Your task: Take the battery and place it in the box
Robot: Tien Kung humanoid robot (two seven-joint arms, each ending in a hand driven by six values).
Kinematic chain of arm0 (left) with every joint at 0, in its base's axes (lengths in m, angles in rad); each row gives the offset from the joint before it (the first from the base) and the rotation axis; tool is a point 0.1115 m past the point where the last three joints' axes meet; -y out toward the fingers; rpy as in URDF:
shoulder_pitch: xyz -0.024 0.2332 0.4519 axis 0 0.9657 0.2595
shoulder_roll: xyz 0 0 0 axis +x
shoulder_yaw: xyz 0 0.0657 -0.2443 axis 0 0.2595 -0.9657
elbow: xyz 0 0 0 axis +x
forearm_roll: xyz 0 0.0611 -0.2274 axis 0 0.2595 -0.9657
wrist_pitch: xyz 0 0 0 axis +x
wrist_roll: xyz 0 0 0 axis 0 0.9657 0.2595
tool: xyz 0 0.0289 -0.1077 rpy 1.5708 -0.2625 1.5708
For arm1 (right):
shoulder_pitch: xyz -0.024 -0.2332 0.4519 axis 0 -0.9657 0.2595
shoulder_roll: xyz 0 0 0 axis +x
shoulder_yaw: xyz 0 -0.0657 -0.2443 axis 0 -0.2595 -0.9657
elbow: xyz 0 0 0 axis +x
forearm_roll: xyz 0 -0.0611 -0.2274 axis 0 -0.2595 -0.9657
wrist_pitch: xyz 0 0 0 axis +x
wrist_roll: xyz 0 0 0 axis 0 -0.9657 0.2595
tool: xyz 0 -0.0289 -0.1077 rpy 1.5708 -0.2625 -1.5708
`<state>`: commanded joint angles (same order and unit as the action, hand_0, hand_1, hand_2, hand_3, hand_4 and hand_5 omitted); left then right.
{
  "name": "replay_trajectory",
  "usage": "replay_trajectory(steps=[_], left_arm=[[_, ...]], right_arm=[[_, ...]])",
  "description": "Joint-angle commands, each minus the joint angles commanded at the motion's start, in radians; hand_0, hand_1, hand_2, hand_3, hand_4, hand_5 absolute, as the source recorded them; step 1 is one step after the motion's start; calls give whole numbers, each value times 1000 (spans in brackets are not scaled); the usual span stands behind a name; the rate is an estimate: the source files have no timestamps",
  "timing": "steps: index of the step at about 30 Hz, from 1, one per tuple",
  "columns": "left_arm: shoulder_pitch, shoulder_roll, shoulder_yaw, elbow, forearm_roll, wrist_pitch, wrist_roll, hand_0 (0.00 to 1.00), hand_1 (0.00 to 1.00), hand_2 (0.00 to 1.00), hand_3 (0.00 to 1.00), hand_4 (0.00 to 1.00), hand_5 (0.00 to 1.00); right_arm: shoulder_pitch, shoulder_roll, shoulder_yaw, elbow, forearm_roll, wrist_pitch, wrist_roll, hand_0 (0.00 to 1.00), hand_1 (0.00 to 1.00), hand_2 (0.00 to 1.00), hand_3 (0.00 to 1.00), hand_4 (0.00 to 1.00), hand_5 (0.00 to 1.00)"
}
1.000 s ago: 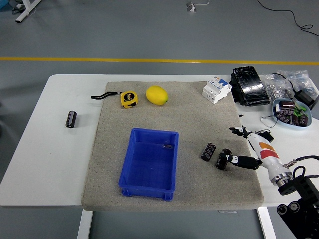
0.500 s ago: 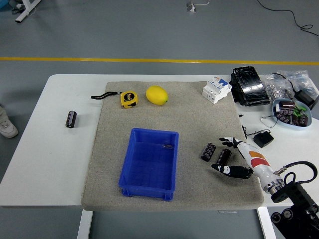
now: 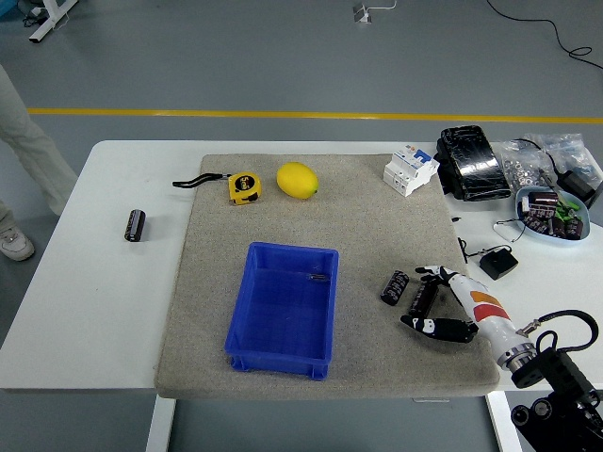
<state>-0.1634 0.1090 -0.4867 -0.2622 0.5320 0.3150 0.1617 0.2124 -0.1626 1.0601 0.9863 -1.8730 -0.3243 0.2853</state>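
My right hand (image 3: 435,301) cups fingers and thumb around the battery (image 3: 421,298), apparently pinching it, ready to lift toward the box (image 3: 283,306).

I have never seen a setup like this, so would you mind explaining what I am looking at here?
This is one view from a camera on a humanoid robot's head, looking down over a white table. Its right hand reaches in from the lower right, fingers cupped around a black battery without lifting it; a second battery lies beside. The goal is the blue box on the grey mat. A tape measure and lemon lie farther back. The left arm is out of view.
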Motion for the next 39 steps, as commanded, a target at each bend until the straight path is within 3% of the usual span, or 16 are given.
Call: replay_trajectory(steps=[4, 5, 10, 11, 22, 23, 28, 29, 39], left_arm=[[-2, 0, 3, 0, -4, 0, -2, 737, 673, 706, 629, 672, 643], [-3, 0, 3, 0, -5, 0, -2, 735, 673, 707, 629, 671, 643], [-4, -1, 6, 0, -11, 1, -4, 735, 673, 707, 629, 671, 643], [-4, -1, 7, 0, -11, 1, -4, 737, 674, 708, 629, 671, 643], [-4, -2, 8, 0, -12, 1, -4, 736, 673, 708, 629, 671, 642], [-4, -2, 8, 0, -12, 1, -4, 736, 674, 708, 629, 671, 642], [-4, -1, 10, 0, -16, 0, -5, 736, 674, 708, 629, 671, 642], [-4, -1, 10, 0, -16, 0, -5, 736, 674, 707, 629, 671, 642], [-5, -1, 10, 0, -16, 0, -5, 735, 674, 706, 629, 671, 642]], right_arm=[[1, 0, 5, -4, -1, -2, -2, 655, 624, 675, 763, 998, 402], [1, -1, 6, -5, -2, -1, -3, 584, 589, 651, 736, 998, 389], [1, -1, 12, -14, 0, 6, -6, 584, 589, 651, 736, 998, 389], [1, -1, 12, -15, 0, 7, -5, 497, 558, 633, 713, 998, 363], [2, 0, 10, -10, 8, 8, 2, 439, 546, 623, 709, 998, 340], [2, 0, 10, -9, 9, 7, 3, 376, 531, 618, 702, 998, 317], [3, 0, 10, -6, 14, 4, 9, 376, 531, 618, 702, 998, 317], [3, 0, 10, -6, 15, 4, 10, 313, 506, 603, 693, 998, 297], [2, 0, 11, -8, 18, 8, 14, 273, 478, 570, 663, 998, 270]])
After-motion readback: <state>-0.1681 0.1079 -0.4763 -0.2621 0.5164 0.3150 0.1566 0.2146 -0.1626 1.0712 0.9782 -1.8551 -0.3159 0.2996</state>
